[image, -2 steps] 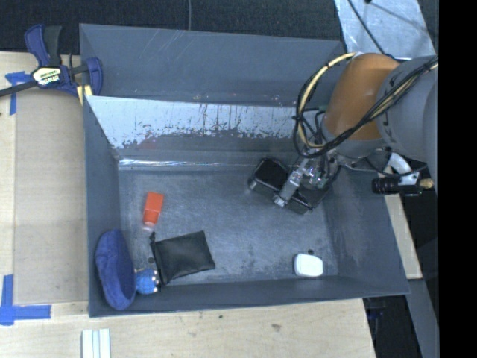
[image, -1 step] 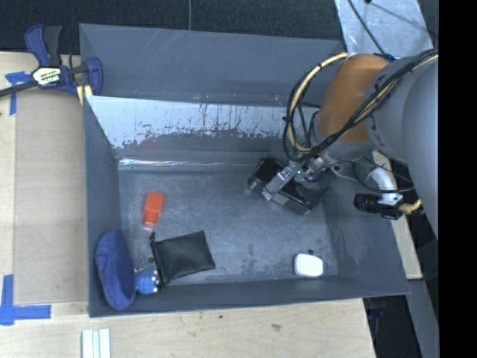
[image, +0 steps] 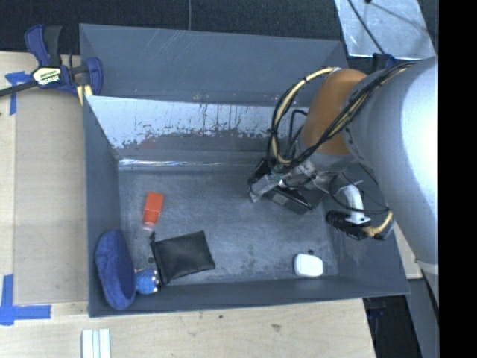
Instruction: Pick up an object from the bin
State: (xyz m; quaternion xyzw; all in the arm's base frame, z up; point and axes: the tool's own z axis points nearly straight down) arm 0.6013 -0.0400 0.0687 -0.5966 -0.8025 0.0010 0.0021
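My gripper [image: 265,187] hangs low over the right half of the bin, near the back wall, and points left over bare floor. Nothing shows in it. A small white rounded block [image: 308,265] lies near the front wall, below and slightly right of the gripper. Well to the left, a small orange bottle with a clear end [image: 153,209] lies on the floor. A flat black pouch [image: 182,255] rests at the front left.
A blue cloth bundle [image: 112,268] sits in the front-left corner with a small blue ball-like thing [image: 147,282] beside it. The arm, with its orange cover and looped cables, takes up the bin's right side. Bare floor stretches across the middle.
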